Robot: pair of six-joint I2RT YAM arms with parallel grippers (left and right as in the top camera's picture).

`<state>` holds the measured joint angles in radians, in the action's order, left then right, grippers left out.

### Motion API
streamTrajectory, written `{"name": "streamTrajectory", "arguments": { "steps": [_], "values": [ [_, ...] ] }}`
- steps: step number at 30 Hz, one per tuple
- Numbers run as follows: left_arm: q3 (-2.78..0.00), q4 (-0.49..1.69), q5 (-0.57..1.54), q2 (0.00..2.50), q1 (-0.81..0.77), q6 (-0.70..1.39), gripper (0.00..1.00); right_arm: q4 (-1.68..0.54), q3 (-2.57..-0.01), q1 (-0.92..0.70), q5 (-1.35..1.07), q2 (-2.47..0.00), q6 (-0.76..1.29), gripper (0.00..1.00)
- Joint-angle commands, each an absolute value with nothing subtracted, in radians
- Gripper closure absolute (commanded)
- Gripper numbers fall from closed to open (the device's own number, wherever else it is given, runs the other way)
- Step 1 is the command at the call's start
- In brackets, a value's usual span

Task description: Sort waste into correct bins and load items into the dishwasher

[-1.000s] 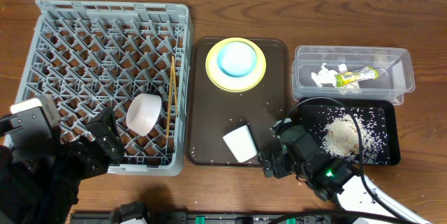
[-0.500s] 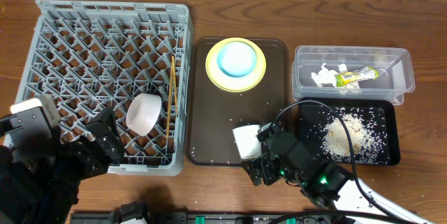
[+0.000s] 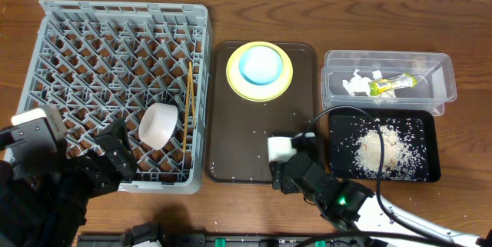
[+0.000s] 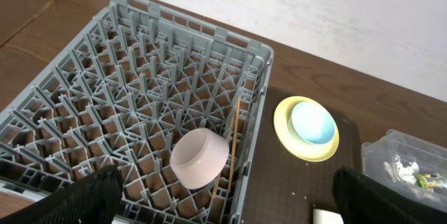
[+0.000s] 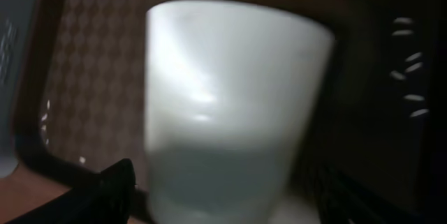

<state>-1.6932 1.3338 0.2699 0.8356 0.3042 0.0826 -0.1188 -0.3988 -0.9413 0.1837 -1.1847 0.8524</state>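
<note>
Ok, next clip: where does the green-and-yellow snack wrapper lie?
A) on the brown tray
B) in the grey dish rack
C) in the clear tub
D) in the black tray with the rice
C: the overhead view shows the snack wrapper inside the clear tub, beside the white paper scraps.
</note>
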Motion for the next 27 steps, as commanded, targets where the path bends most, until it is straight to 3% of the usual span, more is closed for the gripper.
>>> {"name": "streamTrajectory", "arguments": {
  "steps": [1, 5, 14, 22, 27],
  "values": [
    [-1.698, 1.33, 0.264, 0.836, 0.307, 0.091, 0.03, -0.127, -0.406, -0.95, 0.26, -1.195, 0.905, 0.23],
    [-1.698, 1.33, 0.264, 0.836, 0.307, 0.091, 0.03, -0.144, -0.406, -0.95, 0.254, -1.243, 0.996, 0.23],
    [-1.698, 1.33, 0.264, 0.836, 0.307, 0.091, 0.03, -0.134, -0.406, -0.95, 0.237, -1.243, 1.0, 0.24],
    [-1.698, 1.33, 0.264, 0.836, 0.307, 0.091, 0.03, -0.007, -0.407, -0.95, 0.175, -1.242, 0.799, 0.24],
    [-1.698, 1.33, 0.264, 0.836, 0.307, 0.091, 0.03, -0.028, -0.409, -0.95, 0.165, -1.237, 0.794, 0.25]
  ]
}}
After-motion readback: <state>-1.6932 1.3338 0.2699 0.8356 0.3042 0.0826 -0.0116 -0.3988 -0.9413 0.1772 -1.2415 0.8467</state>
